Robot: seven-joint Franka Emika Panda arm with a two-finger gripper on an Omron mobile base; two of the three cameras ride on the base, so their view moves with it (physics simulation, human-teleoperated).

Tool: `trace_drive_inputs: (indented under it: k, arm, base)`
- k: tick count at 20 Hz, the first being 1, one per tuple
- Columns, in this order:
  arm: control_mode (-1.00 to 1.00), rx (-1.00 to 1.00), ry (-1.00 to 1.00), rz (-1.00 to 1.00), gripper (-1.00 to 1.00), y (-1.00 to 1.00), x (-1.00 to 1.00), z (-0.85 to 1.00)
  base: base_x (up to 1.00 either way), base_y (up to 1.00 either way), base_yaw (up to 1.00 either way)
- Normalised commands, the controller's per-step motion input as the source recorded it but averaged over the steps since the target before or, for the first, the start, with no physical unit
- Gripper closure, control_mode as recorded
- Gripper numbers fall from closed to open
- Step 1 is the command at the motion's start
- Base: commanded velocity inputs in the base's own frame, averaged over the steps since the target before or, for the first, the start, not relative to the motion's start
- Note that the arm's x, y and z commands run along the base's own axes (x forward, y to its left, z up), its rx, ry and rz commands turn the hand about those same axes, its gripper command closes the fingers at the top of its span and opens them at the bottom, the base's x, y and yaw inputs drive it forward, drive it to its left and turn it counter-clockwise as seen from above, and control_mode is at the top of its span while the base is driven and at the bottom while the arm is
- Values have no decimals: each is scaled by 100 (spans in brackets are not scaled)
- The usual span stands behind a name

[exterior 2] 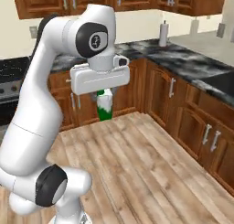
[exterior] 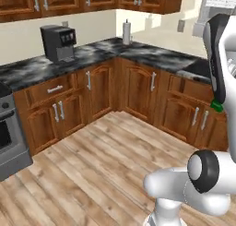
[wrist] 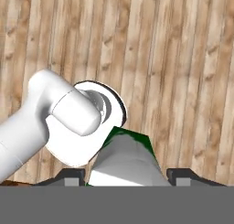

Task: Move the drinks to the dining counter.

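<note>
We carry the small green bottle with the white top (exterior 2: pixel 105 104) clamped in our two-finger gripper (exterior 2: pixel 105 96), high above the wooden plank floor (exterior 2: pixel 151 168), apparently bound for the dining counter.

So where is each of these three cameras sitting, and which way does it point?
Left base view: behind the arm's left, facing corner counter and coffee machine; arm at right.
Right base view: behind its right, same corner; arm at left, gripper shut on green bottle.
Hand view: on the hand, looking down past the bottle at wooden floor.
Both base views share the counter.
</note>
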Motion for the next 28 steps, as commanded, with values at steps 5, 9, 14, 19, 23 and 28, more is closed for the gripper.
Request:
trace_drive_inputs:
  k: [5, 9, 14, 19, 23, 28]
  arm:
    - [100, 0, 0, 0, 100, 0, 0, 0]
    - [100, 0, 0, 0, 100, 0, 0, 0]
    - [100, 0, 0, 0, 100, 0, 0, 0]
    - [100, 0, 0, 0, 100, 0, 0, 0]
    - [100, 0, 0, 0, 100, 0, 0, 0]
    - [100, 0, 0, 0, 100, 0, 0, 0]
  base:
    - [0, 0, 100]
    - [0, 0, 100]
    - [0, 0, 100]
    - [0, 0, 100]
    - [0, 0, 100]
    - [0, 0, 100]
